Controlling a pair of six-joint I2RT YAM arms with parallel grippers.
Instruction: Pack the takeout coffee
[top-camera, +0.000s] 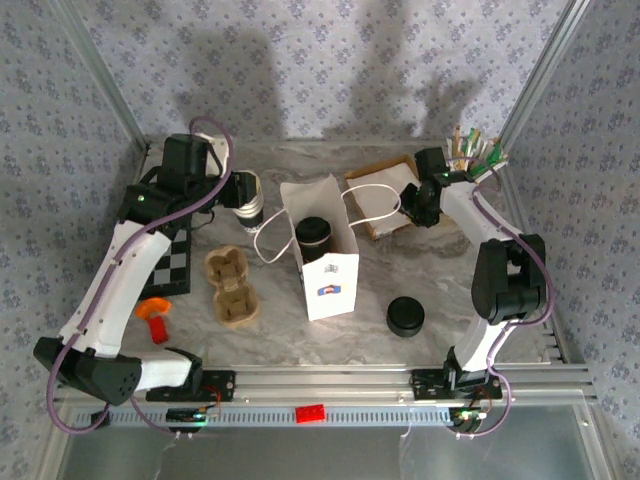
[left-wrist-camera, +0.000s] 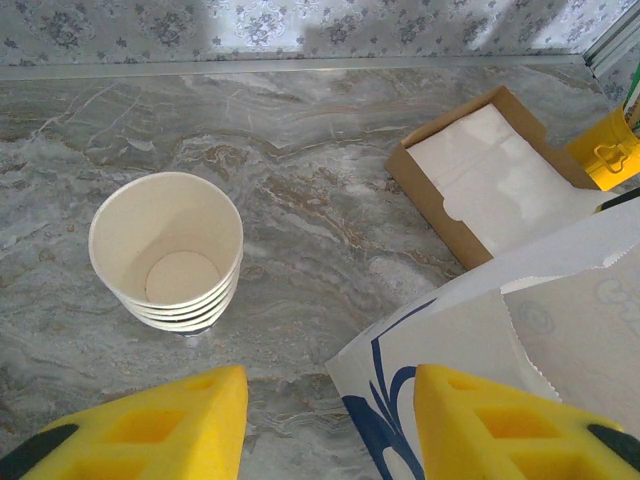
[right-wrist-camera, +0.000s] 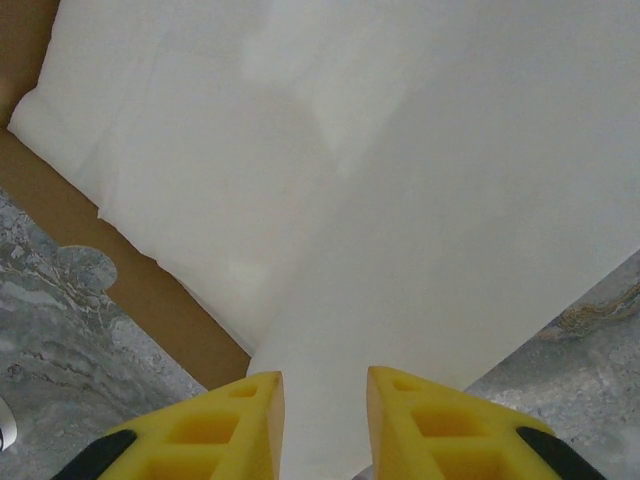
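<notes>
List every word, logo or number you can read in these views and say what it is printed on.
No text can be read as words.
Paper bag: a small blue and red logo on its front, too small to read from the top camera. The left wrist view shows blue curved strokes of print but no whole letters.
Stack of cups: a white pattern on the black lower part, no readable text.

My overhead camera looks steeply down from above and behind me, taking in the whole table (top-camera: 430, 275). My left wrist camera sits high, facing the table's far edge. My right wrist camera hangs close over the napkin box (right-wrist-camera: 170, 305), which all three views share.
</notes>
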